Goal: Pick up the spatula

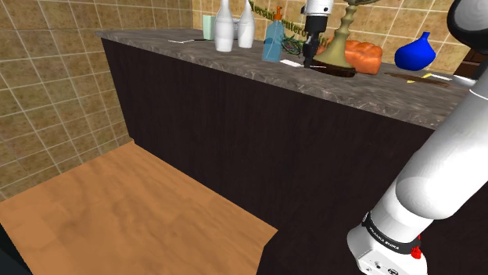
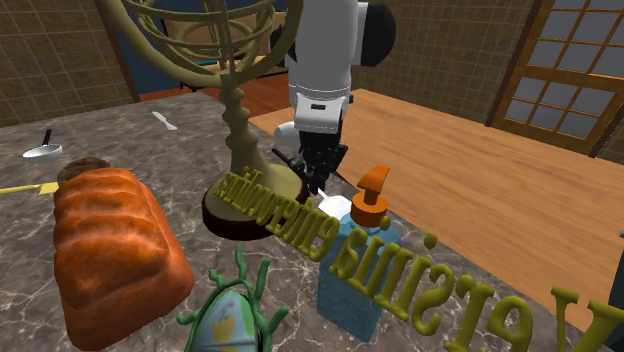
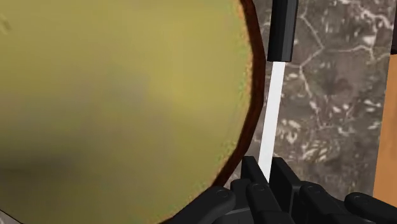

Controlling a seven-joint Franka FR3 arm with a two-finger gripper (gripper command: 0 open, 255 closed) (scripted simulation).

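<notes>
The spatula (image 3: 273,102) lies flat on the dark marble counter (image 3: 331,76), with a thin white shaft and a black handle. It rests right beside the brown-rimmed olive base (image 3: 127,95) of a tall brass ornament. My black gripper (image 3: 267,175) points straight down with its fingers closed against the white shaft. In the shoulder view the gripper (image 1: 310,56) stands over the spatula's white end (image 1: 291,63), between the blue soap bottle and the ornament base (image 1: 336,61). In the second exterior view the gripper (image 2: 322,182) touches down by the spatula's white tip (image 2: 335,206).
A blue soap dispenser (image 1: 273,41) and two white bottles (image 1: 225,31) stand on the shoulder view's left of the gripper. A bread loaf (image 1: 364,55) and a blue vase (image 1: 414,53) stand on the shoulder view's right of the ornament. The counter's front edge (image 1: 274,84) drops to a wooden floor.
</notes>
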